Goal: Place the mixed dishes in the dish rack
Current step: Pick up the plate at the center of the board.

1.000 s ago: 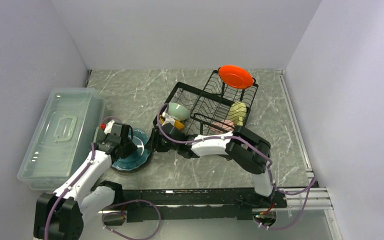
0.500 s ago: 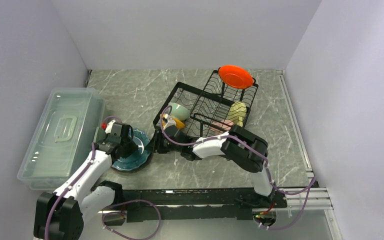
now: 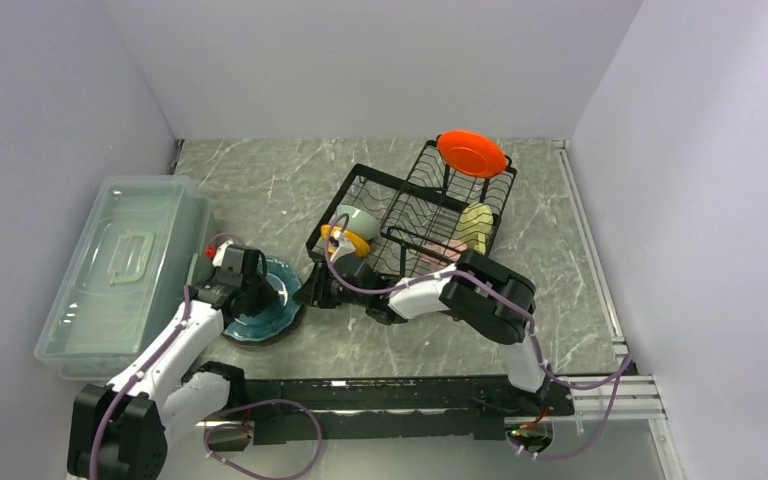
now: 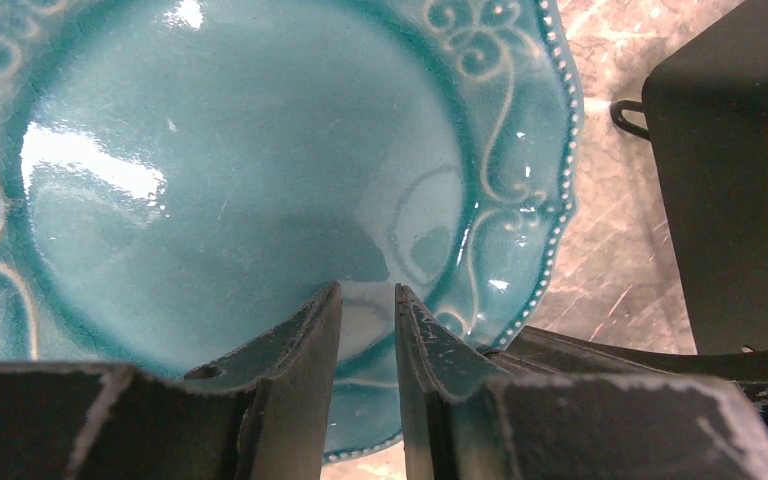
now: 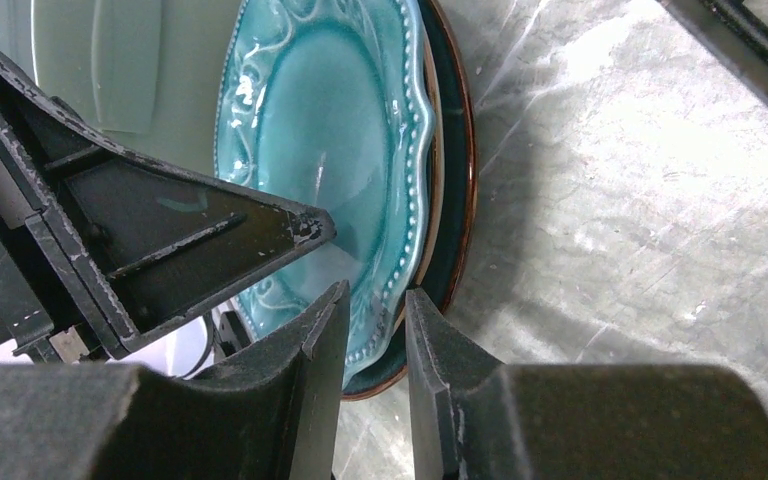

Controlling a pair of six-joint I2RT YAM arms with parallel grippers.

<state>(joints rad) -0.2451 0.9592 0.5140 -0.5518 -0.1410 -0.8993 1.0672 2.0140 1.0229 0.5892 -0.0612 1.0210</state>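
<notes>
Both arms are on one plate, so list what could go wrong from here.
1. The left tool is over the top teal plate's face, not gripping its rim; it could slip and strike it.
2. The right tool straddles that same rim right beside the left tool; the two might collide or twist the plate between them.

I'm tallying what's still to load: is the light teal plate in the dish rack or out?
Out. The teal plate rests on a darker plate on the table, left of the dish rack.
</notes>
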